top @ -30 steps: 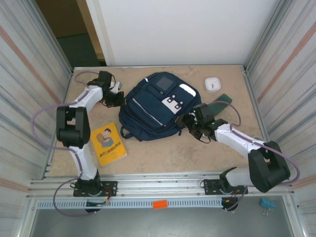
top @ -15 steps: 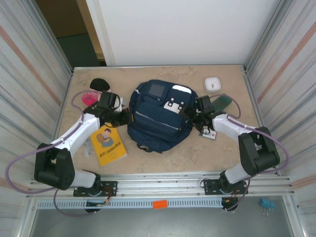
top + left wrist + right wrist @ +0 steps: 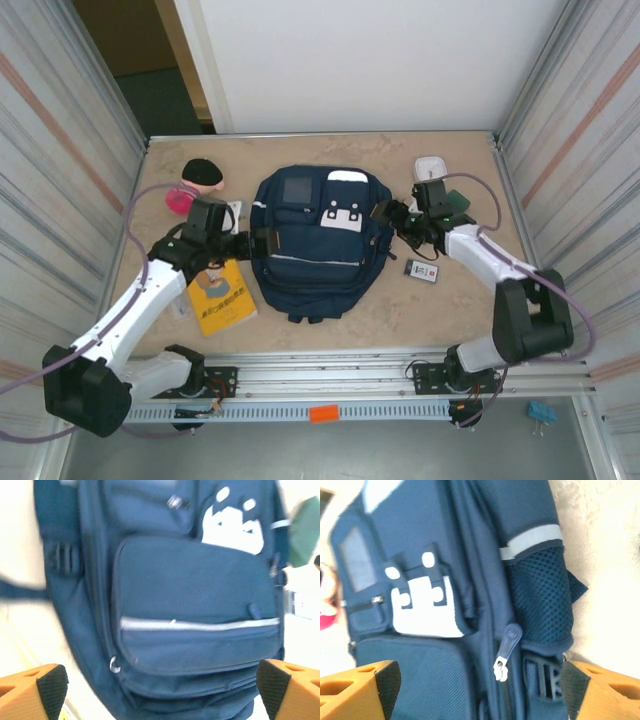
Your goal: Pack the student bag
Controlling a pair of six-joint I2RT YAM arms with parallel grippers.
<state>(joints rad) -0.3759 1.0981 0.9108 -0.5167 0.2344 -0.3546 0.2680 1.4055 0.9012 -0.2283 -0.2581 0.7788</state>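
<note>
Since half a second ago the student bag point(image 3: 315, 240) has turned to lie square in the middle of the table point(image 3: 400, 312), top toward the far wall and front pockets facing up, and both grippers have risen at its sides. The left gripper point(image 3: 252, 238) sits just beside the bag's left edge. Its wrist view shows orange fingers point(image 3: 32, 690) spread wide with nothing between them, so it has let go of the fabric. The right gripper point(image 3: 388, 213) is just beside the bag's upper right corner, its jaws also wide and empty. It looks along the main zipper, whose pull point(image 3: 506, 647) hangs next to the mesh side pocket point(image 3: 540, 595). Squaring the bag likely puts that zipper within reach of both arms. Every zipper in view looks shut, so packing seems barely begun. A yellow picture book point(image 3: 222, 293) lies near the bag's lower left and a small flat card point(image 3: 422, 269) lies to its right, apparently waiting to go in
</note>
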